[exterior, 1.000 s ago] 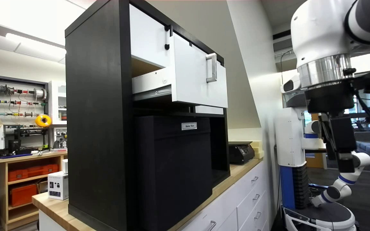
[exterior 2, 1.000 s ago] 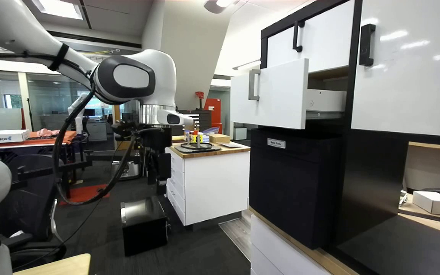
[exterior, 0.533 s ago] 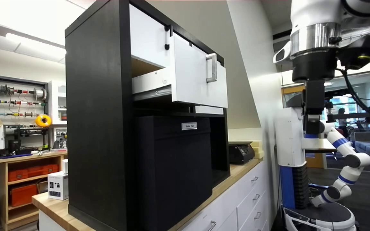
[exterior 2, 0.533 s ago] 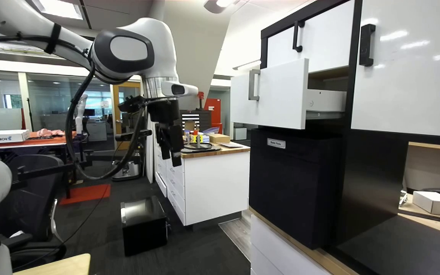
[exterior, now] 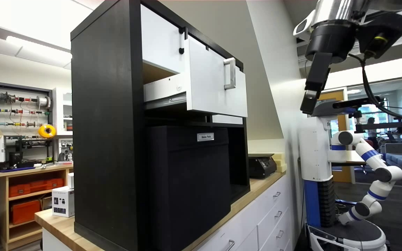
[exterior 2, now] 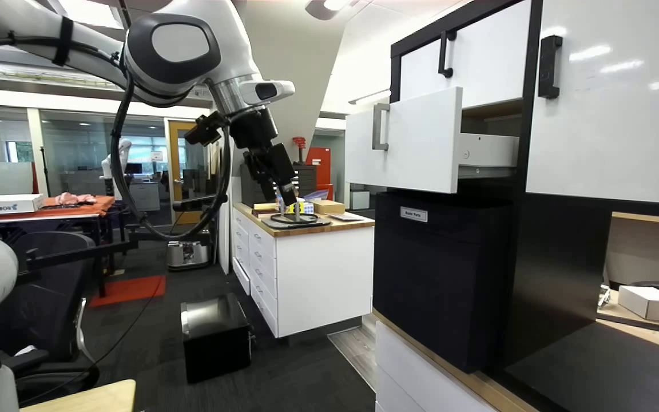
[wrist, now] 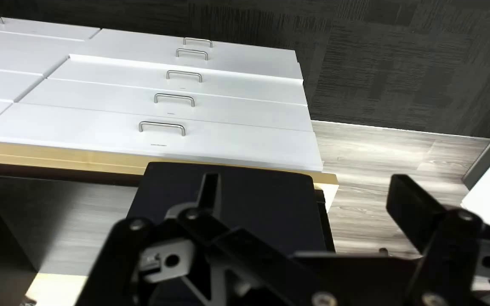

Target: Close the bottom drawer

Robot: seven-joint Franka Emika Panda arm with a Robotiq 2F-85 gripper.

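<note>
The bottom drawer (exterior: 206, 78) is a white flat front with a grey handle. It stands pulled out from the tall black cabinet in both exterior views (exterior 2: 415, 143), with its side wall and rail exposed. The upper white drawer (exterior: 162, 40) above it sits flush. My gripper (exterior 2: 279, 197) hangs in front of the cabinet, tilted, with its tips a little below the drawer front's lower edge and apart from it. In the wrist view the fingers (wrist: 306, 191) are wide apart with nothing between them. The bottom drawer does not show in the wrist view.
A large black panel (exterior: 195, 174) with a white label is below the drawer. The wooden counter (exterior: 237, 211) edge and its white drawers (wrist: 228, 136) lie lower. A white mobile robot (exterior: 314, 150) and a workbench (exterior 2: 324, 274) stand behind my arm.
My arm has risen, and the gripper has tilted so that its fingers point more toward the cabinet and are nearer to it. The bottom drawer has not moved.
</note>
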